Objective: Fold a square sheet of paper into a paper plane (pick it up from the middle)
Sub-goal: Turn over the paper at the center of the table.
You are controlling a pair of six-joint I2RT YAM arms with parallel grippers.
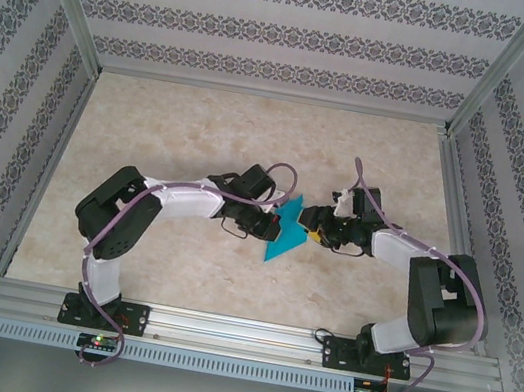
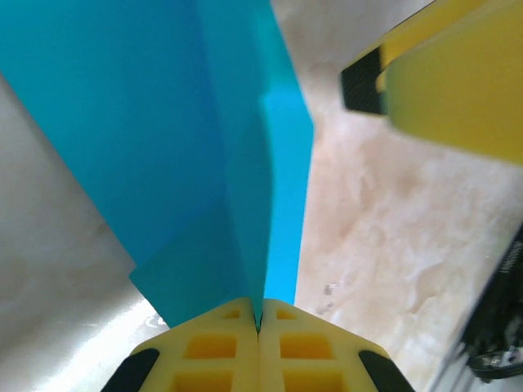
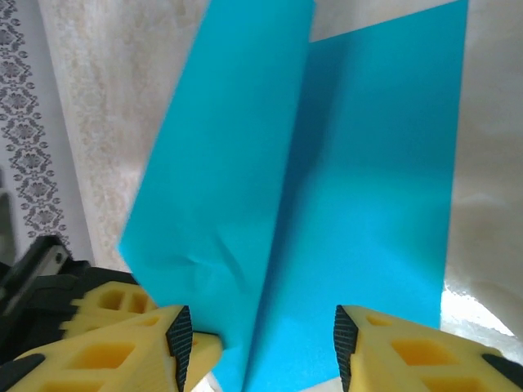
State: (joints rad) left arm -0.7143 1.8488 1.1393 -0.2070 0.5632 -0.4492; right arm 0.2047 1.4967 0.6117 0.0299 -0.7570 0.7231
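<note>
My left gripper (image 2: 258,317) pinched shut on folded square sheet of paper (image 2: 163,122), crease running straight away from it; my right gripper (image 3: 260,331) half open, straddling sheet from opposite side, gripping nothing.

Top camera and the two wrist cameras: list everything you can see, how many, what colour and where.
sheet of paper: one, teal-blue, creased, at the table's middle between the two grippers
table: one, beige marbled, under the arms
walls: three, white with grey patterned bands, at left, back and right
frame rail: one, silver metal, near edge, carrying both arm bases
arms: two, black and white, left arm and right arm reaching inward
left gripper: one, yellow fingers, shut on the sheet
right gripper: one, yellow fingers, open, a finger on either side of the sheet
</note>
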